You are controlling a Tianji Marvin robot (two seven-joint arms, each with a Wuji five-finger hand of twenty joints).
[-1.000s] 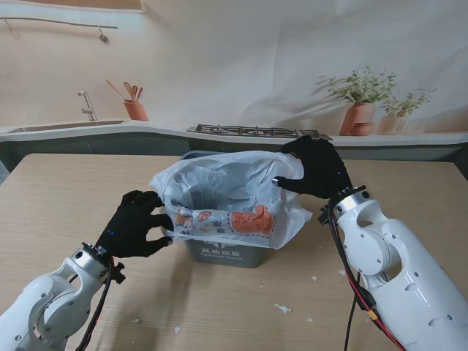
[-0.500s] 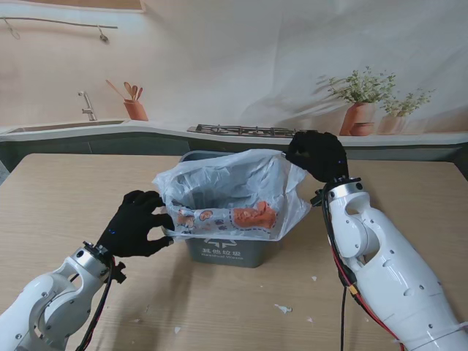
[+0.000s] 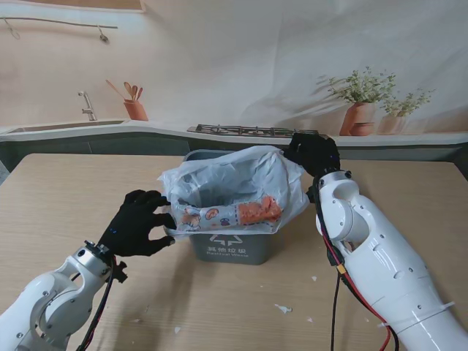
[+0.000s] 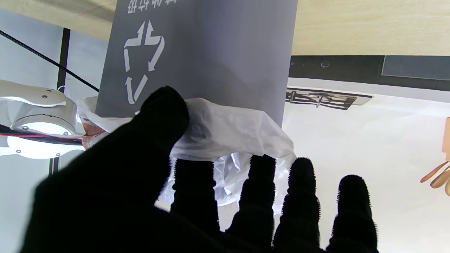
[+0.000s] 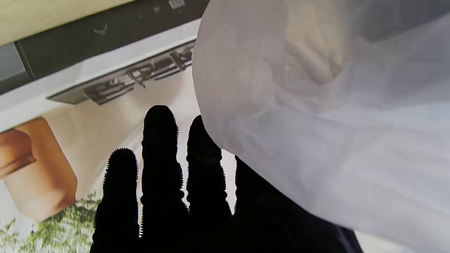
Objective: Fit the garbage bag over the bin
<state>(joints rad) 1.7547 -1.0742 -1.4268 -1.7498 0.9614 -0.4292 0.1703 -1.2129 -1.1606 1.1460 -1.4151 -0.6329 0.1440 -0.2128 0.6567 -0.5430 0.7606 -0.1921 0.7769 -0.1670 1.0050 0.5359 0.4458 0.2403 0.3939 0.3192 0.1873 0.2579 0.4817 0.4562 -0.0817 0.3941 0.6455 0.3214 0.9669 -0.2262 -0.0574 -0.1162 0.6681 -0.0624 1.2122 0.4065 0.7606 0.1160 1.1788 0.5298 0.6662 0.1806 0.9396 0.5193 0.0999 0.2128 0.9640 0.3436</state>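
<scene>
A grey bin (image 3: 228,247) with a white recycling mark stands mid-table. A thin white garbage bag (image 3: 238,179) with an orange printed wrapper inside billows over its mouth. My left hand (image 3: 136,223), in a black glove, pinches the bag's near-left hem between thumb and fingers; the left wrist view shows the hem (image 4: 225,131) against the bin wall (image 4: 218,52). My right hand (image 3: 313,152) grips the bag's far-right edge at the bin's far corner. In the right wrist view the bag film (image 5: 316,123) drapes over that hand (image 5: 165,196), hiding the thumb.
Small white scraps (image 3: 282,308) lie on the wooden table (image 3: 58,197) nearer to me. Behind the table runs a counter with a stove grate (image 3: 248,131), a sink tap (image 3: 87,105) and potted plants (image 3: 360,102).
My right hand has carried the bag's right edge farther from me and inward, to the bin's far right corner. The bag has drawn in over the bin. My left hand has barely moved.
</scene>
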